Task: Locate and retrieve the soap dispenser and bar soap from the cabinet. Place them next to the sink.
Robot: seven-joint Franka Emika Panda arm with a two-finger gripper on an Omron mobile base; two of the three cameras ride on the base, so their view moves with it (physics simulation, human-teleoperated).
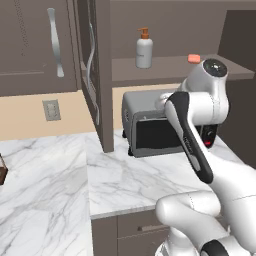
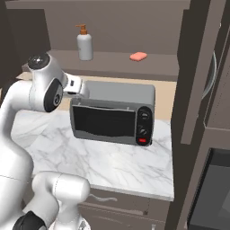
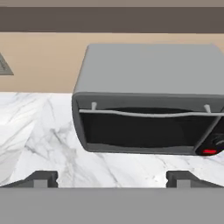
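Observation:
The dark brown cabinet (image 1: 101, 75) stands open, its door (image 1: 90, 60) swung out toward me. On its shelf (image 2: 112, 63) the white soap dispenser (image 1: 144, 49) (image 2: 84, 44) with an orange pump stands upright. The pink bar soap (image 1: 194, 58) (image 2: 138, 56) lies to its right on the same shelf. My gripper (image 3: 112, 179) is open with nothing between its fingers. It hangs below the shelf, facing the front of the grey toaster oven (image 3: 148, 100). My white arm hides the hand in the left base view. The sink is out of view.
The toaster oven (image 1: 145, 125) (image 2: 112, 112) sits on the marble counter (image 1: 50, 190) right under the shelf. A closed cabinet door (image 1: 30, 40) and a wall outlet (image 1: 51, 110) are at the left. A tall dark panel (image 2: 197, 72) rises at the right.

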